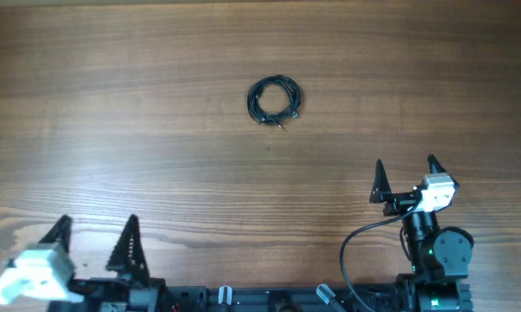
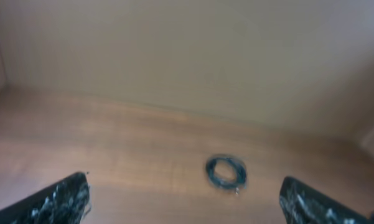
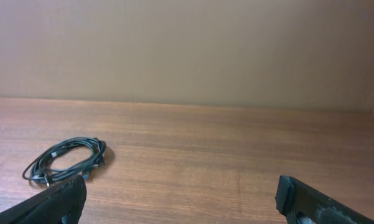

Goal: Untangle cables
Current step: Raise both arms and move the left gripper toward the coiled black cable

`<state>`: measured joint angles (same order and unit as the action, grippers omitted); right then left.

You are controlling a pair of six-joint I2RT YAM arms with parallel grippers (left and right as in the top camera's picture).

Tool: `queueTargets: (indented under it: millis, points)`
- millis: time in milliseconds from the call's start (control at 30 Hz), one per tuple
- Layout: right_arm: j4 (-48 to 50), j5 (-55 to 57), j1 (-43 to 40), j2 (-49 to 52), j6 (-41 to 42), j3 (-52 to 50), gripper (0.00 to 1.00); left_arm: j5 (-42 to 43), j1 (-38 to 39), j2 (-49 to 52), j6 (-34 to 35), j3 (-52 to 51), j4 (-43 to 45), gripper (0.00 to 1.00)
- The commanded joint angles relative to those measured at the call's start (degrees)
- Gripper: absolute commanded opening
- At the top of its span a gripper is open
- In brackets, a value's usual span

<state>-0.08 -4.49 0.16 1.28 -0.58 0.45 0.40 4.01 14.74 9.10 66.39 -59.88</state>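
The cables (image 1: pixel 275 98) lie as one small black coiled bundle on the wooden table, far of centre, with a plug tip at its near edge. The bundle also shows blurred in the left wrist view (image 2: pixel 225 172) and at the lower left of the right wrist view (image 3: pixel 65 160). My left gripper (image 1: pixel 95 236) is open and empty at the near left table edge, far from the bundle. My right gripper (image 1: pixel 407 172) is open and empty at the near right, well short of the bundle and to its right.
The wooden table (image 1: pixel 113 113) fills the overhead view. A plain beige wall (image 3: pixel 187 50) stands behind the table's far edge. A thick black wire (image 1: pixel 351 251) loops from the right arm's base at the near edge.
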Motion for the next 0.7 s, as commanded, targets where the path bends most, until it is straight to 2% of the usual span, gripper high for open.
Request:
queueTargets:
  millis: [0,67,133,333,433,667]
  points:
    - [0.2,-0.3,-0.2,-0.3,-0.8,-0.2,1.00,-3.0,-0.4,12.5,-1.6,16.2,-6.6,1.00]
    - [0.2,-0.3,-0.2,-0.3,-0.8,-0.2,1.00,-4.2,-0.4,20.1,-2.9,24.1,-10.8,1.00]
    - [0.2,-0.3,-0.2,-0.3,-0.8,-0.2,1.00,-4.6,-0.4,26.3,-2.9,27.5,-12.6,1.00]
    - [0.2,-0.3,-0.2,-0.3,-0.7,-0.2,1.00,-4.5,-0.4,41.1,-4.3,27.5,-14.8,1.00]
    - [0.2,-0.3,-0.2,-0.3,-0.8,-0.2,1.00,-4.3,-0.4,44.0,-4.3,27.5,-14.5,1.00]
    - [0.2,-0.3,-0.2,-0.3,-0.7,-0.2,1.00,-3.6,-0.4,43.7,-4.3,27.5,-13.2,1.00]
